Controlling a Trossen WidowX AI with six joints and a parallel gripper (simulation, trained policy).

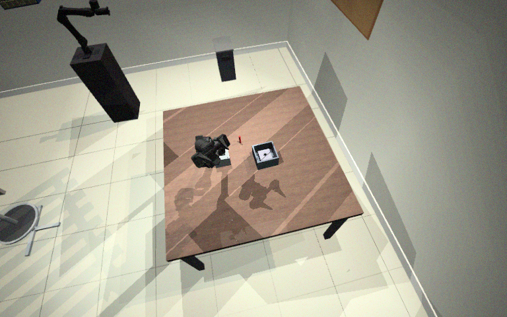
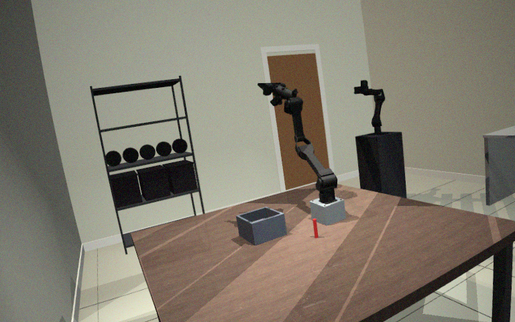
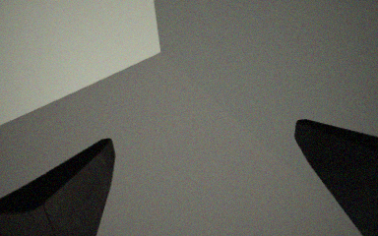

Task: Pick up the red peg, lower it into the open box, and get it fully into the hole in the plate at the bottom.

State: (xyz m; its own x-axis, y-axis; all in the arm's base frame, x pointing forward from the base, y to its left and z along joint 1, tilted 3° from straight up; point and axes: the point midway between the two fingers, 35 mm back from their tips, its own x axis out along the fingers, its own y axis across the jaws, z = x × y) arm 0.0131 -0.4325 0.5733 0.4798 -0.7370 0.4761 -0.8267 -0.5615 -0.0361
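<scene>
The arm reaches high above the wooden table (image 1: 299, 194) (image 2: 265, 280), its gripper (image 2: 261, 86) (image 3: 206, 137) roughly level, as far as the dim view shows, with 2 fingers wide apart. The red peg (image 1: 239, 139) (image 2: 315, 228) stands upright between the open box (image 1: 266, 163) (image 2: 265, 230) and the arm's pale base block (image 1: 224, 163) (image 2: 329, 214); behind are 1 shelf rack (image 2: 96, 110) and 1 brown door (image 2: 300, 125).

From here the box (image 1: 265, 166) (image 2: 255, 233) hides its own bottom behind its near walls in the exterior view, the arm (image 1: 204, 143) (image 2: 312, 159) covers part of its pale base block (image 1: 223, 163) (image 2: 328, 215) from above, and both gripper fingers run off the wrist view's edges.
</scene>
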